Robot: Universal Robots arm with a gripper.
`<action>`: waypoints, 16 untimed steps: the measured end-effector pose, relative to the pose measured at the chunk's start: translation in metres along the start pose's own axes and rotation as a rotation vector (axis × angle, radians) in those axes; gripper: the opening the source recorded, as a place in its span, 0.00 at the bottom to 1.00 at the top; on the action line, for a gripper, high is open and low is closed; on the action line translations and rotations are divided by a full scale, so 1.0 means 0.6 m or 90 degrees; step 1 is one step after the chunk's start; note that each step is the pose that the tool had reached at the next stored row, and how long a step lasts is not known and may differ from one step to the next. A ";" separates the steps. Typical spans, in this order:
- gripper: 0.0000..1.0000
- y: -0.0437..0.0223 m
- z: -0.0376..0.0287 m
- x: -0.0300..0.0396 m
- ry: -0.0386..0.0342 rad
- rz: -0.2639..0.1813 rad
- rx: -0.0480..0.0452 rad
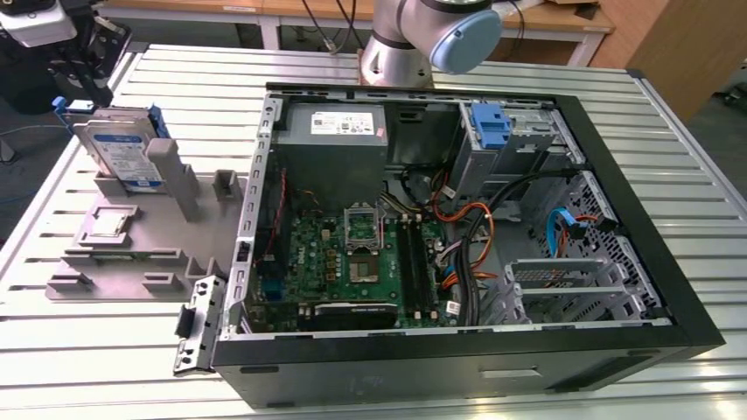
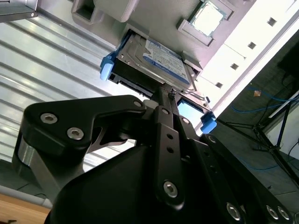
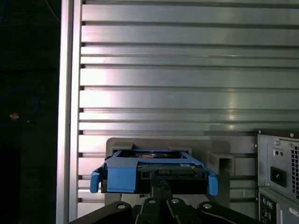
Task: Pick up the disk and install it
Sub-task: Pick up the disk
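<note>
Disk (image 1: pixel 117 144): silver-grey metal, glossy paper label (image 2: pixel 163 58), smooth blue plastic carrier (image 3: pixel 140 170). Holder (image 1: pixel 129 254): matt grey plastic. Table (image 3: pixel 187 70): ribbed metal, brushed sheen. Gripper (image 3: pixel 159 184): matt black.

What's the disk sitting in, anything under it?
The disk stands on edge in a slot of the grey fixture, which rests on the slatted metal table. Its lower edge is hidden by the slot walls.

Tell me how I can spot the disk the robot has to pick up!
Find the big open computer case, then look to the exterior view's left of it for the grey stand. The disk stands on edge at the stand's far end. It is silver-grey with a white and blue label and a blue frame, unlike the small square chip lying flat nearby.
</note>
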State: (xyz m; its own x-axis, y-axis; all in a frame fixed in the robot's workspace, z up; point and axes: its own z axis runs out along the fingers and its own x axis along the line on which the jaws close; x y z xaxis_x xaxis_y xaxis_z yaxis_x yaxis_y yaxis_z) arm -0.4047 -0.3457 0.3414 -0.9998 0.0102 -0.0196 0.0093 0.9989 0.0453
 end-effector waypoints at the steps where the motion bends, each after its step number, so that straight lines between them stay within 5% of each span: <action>1: 0.10 0.000 0.000 0.000 0.0001 -0.003 -0.0001; 16: 0.10 0.000 0.002 0.000 0.0077 -0.172 -0.0034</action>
State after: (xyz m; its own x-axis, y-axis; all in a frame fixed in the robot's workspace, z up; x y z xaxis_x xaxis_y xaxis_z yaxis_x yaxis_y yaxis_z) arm -0.4047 -0.3457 0.3401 -0.9661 -0.2576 -0.0197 -0.2582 0.9650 0.0452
